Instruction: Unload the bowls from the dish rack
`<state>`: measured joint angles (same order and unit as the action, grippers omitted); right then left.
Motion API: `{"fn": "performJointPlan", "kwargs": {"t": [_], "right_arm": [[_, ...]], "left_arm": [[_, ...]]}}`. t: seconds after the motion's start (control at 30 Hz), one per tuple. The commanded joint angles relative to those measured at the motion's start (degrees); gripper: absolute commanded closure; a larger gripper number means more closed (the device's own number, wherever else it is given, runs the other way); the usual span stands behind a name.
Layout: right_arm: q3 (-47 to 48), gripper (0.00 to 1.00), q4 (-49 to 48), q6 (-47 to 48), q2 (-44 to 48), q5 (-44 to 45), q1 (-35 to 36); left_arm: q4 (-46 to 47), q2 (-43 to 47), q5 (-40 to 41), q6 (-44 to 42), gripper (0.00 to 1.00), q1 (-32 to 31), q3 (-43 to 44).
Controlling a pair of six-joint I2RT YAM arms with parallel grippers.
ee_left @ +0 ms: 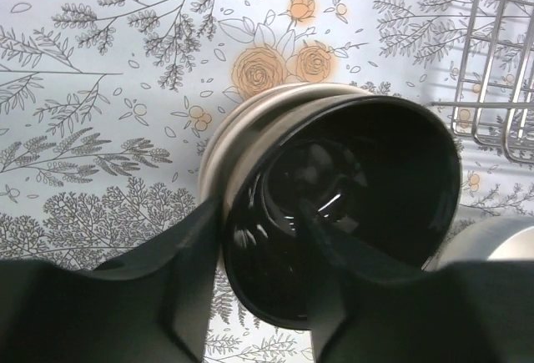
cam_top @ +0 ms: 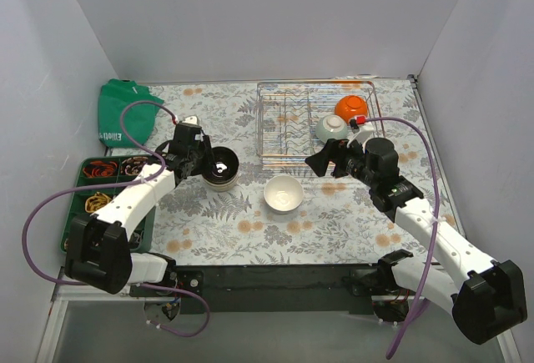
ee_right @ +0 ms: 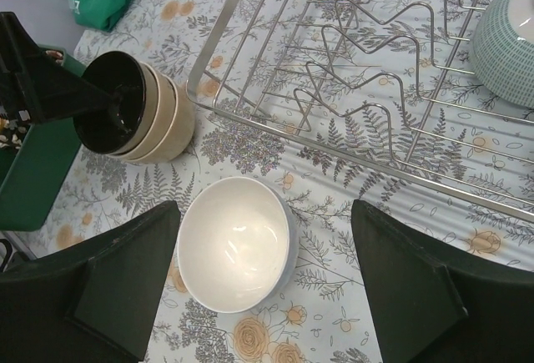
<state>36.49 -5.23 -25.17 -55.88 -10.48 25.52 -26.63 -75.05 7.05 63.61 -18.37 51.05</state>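
On the tabletop (cam_top: 225,221) beside the dish rack (cam_top: 288,125): black bowl (cam_top: 222,164) atop the stack (ee_right: 163,121), rim between opening left fingers (ee_left: 188,275); white bowl (cam_top: 284,194) out; right fingers (ee_right: 125,284) wide; teal bowl (cam_top: 332,128), orange bowl (cam_top: 352,107) remain racked.

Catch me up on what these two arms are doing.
The arms are emptying the dish rack. The left gripper is opening around the rim of the black-glazed bowl, which sits atop a stack of beige bowls on the table left of the rack. The right gripper hangs open near a white bowl on the table. A teal bowl and an orange bowl wait in the rack.
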Motion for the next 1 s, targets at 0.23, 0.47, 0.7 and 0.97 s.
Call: {"fn": "performJointPlan", "kwargs": {"t": [0.23, 0.47, 0.7, 0.97], "right_arm": [[4.1, 0.09, 0.4, 1.7, -0.1, 1.2, -0.3], [4.6, 0.09, 1.7, 3.1, 0.2, 2.9, -0.3], [4.9, 0.09, 2.2, 3.8, 0.2, 3.5, -0.3], [5.3, 0.09, 2.3, 3.8, -0.4, 3.2, -0.3]], "left_arm": [[-2.0, 1.6, 1.0, 0.0, 0.34, 0.3, 3.4], [-3.1, 2.9, 1.3, 0.2, 0.28, 0.3, 4.5], [-5.4, 6.5, 1.6, 1.2, 0.35, 0.3, 4.7], [-1.1, 13.0, -1.8, 2.8, 0.39, 0.3, 2.0]]}}
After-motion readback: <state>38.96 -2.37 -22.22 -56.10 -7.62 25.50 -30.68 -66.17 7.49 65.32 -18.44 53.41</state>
